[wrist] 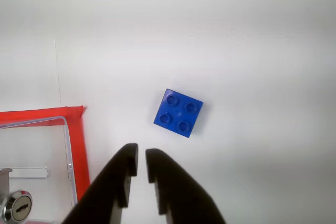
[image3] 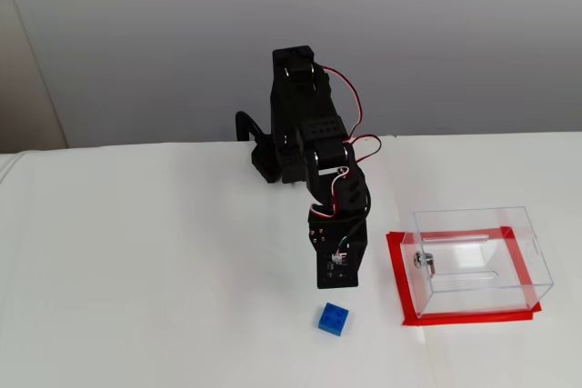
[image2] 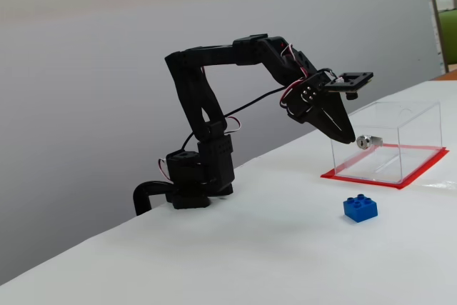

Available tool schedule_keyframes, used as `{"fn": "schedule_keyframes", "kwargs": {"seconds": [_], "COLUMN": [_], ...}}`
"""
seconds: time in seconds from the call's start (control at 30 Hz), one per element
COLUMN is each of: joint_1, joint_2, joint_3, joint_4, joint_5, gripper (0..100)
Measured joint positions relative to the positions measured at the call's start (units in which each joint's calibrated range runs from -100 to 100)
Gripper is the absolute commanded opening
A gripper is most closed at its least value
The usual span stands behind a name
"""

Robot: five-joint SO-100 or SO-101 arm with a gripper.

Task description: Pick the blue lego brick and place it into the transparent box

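Blue lego brick point(wrist: 178, 113): flat on the white table point(image2: 235, 248), studs up, four round studs in a two-by-two square; turned askew to the jaw line in the wrist view; well in from every table edge on show; untouched.
Brick against box: just beside the transparent box point(image3: 477, 256), off its red-edged side, apart from it; on the near side of the box in a fixed view point(image2: 360, 208).
Gripper point(wrist: 142, 157): raised over the table, short of the brick; black fingers point(wrist: 122, 174) almost together, only a narrow slit between the tips; nothing held.
Handling, by judgement: hard moulded plastic, stiff, light, not fragile; smooth glossy walls, so likely slippery under a loose pinch; no give to squeeze into.
Where to take hold: two opposite flat side walls, low enough to clear the studs; not corner to corner, not on the stud tops.
Needed before the grasp, by judgement: jaws spread wider than the brick; wrist turned to square up with the skewed walls; then straight down.
Risk: a skewed pinch likely to spin or squirt the brick away across the smooth table.
Box: open top hard to confirm; silver lock fitting point(wrist: 17, 206) on one wall; empty of the brick.
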Motion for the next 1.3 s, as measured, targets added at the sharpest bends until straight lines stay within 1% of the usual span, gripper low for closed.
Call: {"fn": "schedule_keyframes", "kwargs": {"seconds": [0.37, 0.67, 0.73, 0.87, 1.07, 1.23, 1.3], "joint_1": [0.0, 0.0, 0.0, 0.0, 0.0, 0.0, 0.4], "joint_2": [7.9, 12.4, 13.1, 14.6, 17.4, 17.6, 17.6], "joint_3": [-6.6, -6.8, -6.8, -8.8, -13.2, -13.7, -13.7], "joint_4": [0.0, 0.0, 0.0, 3.5, 7.5, 8.0, 8.0], "joint_5": [-6.9, -11.8, -12.4, -13.0, -13.1, -14.1, -14.5], "gripper": [2, 2, 6, 14, 17, 28, 31]}}
